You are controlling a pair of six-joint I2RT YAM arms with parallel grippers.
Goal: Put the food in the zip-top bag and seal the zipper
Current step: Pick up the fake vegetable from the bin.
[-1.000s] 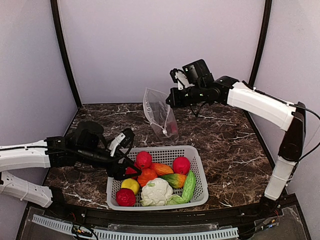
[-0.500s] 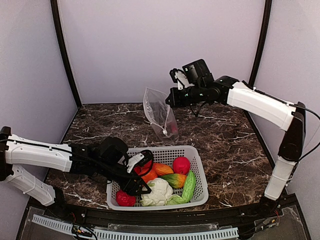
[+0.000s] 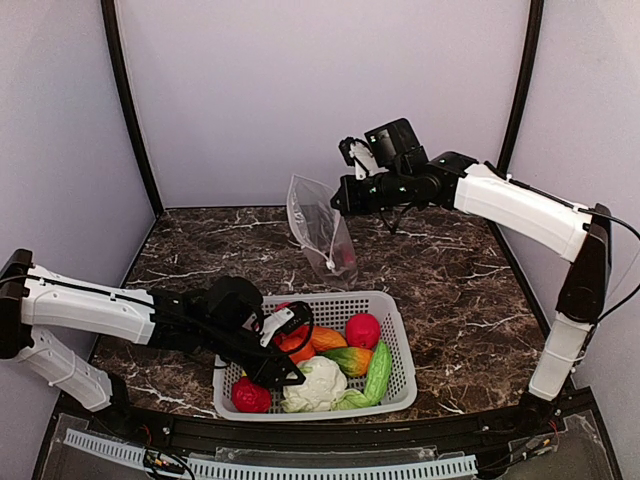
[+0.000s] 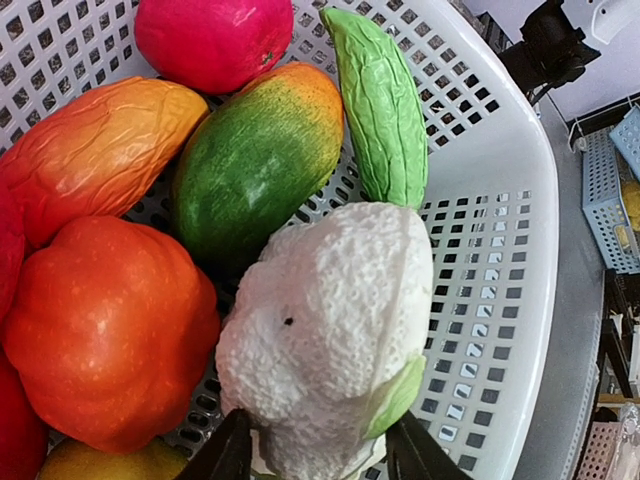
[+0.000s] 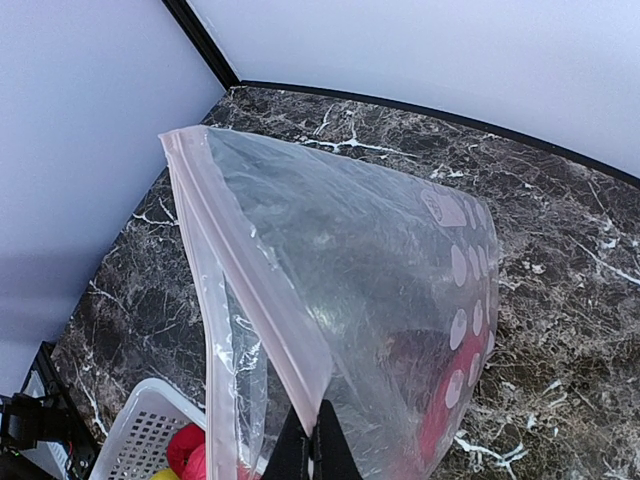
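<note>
Reaching deeper into the basket (image 4: 500, 250) than a second ago, left gripper (image 4: 318, 460) straddles the cauliflower (image 4: 330, 320), fingers (image 4: 226, 456) narrower, grip unclear; upper centre, right gripper (image 3: 338, 205) stays pinched on the zip-top bag (image 3: 318, 226).

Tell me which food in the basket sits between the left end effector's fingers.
The cauliflower: the only white piece, straddled by the fingers; the coloured pieces lie outside them.
</note>
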